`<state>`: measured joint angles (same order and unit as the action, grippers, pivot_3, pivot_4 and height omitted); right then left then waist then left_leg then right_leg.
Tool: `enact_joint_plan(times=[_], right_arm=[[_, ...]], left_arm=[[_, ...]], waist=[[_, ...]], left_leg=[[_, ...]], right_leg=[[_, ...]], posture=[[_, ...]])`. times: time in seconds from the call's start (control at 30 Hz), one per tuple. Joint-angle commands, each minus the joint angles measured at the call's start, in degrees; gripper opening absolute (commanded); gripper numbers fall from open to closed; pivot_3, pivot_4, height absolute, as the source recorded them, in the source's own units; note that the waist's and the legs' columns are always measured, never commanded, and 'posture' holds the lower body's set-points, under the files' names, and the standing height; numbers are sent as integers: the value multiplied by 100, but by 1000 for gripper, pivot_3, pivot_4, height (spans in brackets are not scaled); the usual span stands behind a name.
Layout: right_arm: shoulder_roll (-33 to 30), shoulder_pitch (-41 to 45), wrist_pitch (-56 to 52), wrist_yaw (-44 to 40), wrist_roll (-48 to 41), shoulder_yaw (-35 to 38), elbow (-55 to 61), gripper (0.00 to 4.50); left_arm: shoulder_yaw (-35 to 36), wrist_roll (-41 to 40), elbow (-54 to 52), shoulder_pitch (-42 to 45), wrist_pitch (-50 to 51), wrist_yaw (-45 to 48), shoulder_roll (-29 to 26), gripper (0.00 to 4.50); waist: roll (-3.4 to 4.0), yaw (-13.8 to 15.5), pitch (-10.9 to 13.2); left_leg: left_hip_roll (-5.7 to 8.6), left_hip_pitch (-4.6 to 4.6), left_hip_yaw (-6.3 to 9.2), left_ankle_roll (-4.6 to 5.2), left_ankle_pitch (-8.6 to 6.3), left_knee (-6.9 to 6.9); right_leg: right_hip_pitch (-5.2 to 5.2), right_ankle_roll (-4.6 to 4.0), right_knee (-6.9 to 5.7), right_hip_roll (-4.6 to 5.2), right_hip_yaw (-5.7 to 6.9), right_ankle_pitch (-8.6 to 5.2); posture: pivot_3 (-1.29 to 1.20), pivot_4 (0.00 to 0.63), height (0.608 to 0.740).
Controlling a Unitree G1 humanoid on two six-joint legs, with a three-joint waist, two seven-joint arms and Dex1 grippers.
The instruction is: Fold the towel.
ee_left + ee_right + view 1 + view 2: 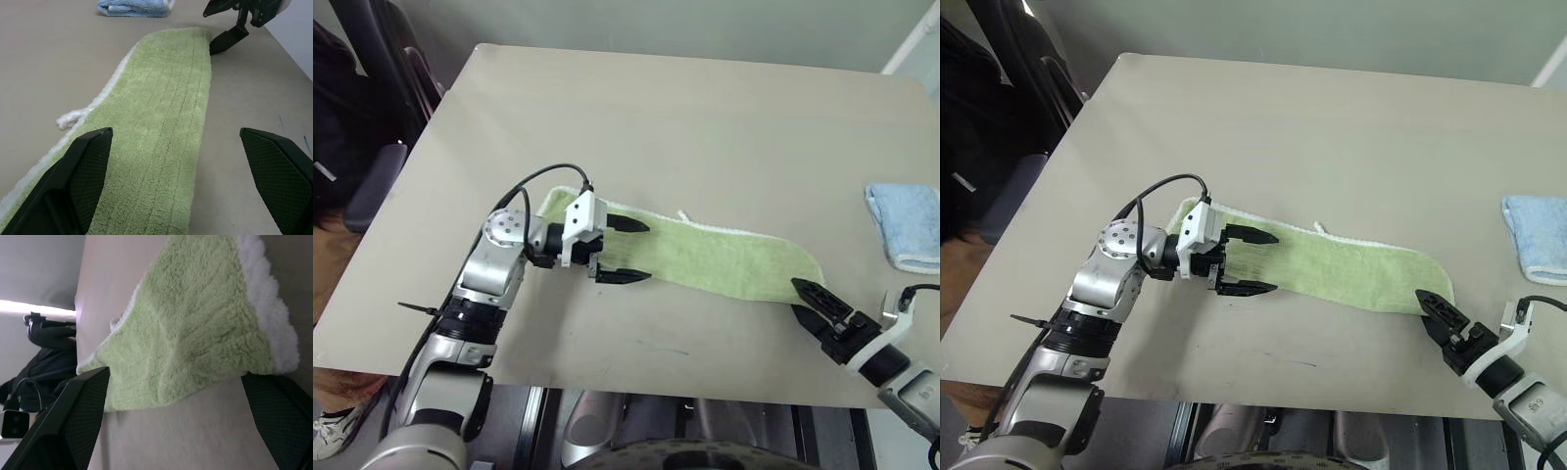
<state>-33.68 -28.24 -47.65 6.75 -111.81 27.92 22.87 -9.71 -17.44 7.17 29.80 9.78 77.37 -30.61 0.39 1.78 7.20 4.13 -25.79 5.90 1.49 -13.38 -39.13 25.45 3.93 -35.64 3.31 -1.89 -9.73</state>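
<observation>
Towel: the towel [705, 257] lies flat on the worktop [685, 127] as a long narrow strip, apparently folded lengthwise already, white trim along its far edge and a small loop [683, 215] partway along that edge.
Left gripper [625, 251]: fingers spread wide and holding nothing; the towel's left end lies between and just below them, one finger [628, 224] over the cloth and the other [625, 277] at its near edge.
Right gripper [815, 302]: fingers released and empty; their tips sit around the towel's right end, at its near corner, one over the cloth, pointing along the strip.
Step in hand: judged as lining up both ends for a pinch, so one end can be carried over to the other.
Progress: the lengthwise fold looks done; the crosswise fold is not yet made.
Risk, left: if the fingers clench on the upper layer alone, the lower layer would stay on the worktop and the strip would peel open.
Risk, right: the tips are at the very corner; a shallow bite there could slip off the plush cloth once lifted.
Risk, both: uneven lifting would skew the strip, leaving the edges mismatched.
Bystander: the folded blue towel [905, 225] sits well beyond the right fingers, clear of the strip, but a wide swing could drag it.
</observation>
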Motion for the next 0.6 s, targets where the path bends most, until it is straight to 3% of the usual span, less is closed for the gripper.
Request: enact_joint_plan(times=[0.03, 0.6], right_arm=[[35, -149, -94, -49, -119, 82, 144, 4486], [97, 693, 188, 468, -119, 349, -579, 4486]], left_arm=[[78, -51, -56, 38, -98, -17, -41, 4500], [124, -29, 75, 75, -250, -200, -13, 4500]], waist=[[0, 5, 0], [0, 6, 0]], left_leg=[[0, -1, 1, 0, 0, 0], [0, -4, 1, 10, -4, 2]], right_leg=[[0, -1, 1, 0, 0, -1], [-4, -39, 27, 0, 1, 42]], posture=[[0, 150, 733], [0, 150, 733]])
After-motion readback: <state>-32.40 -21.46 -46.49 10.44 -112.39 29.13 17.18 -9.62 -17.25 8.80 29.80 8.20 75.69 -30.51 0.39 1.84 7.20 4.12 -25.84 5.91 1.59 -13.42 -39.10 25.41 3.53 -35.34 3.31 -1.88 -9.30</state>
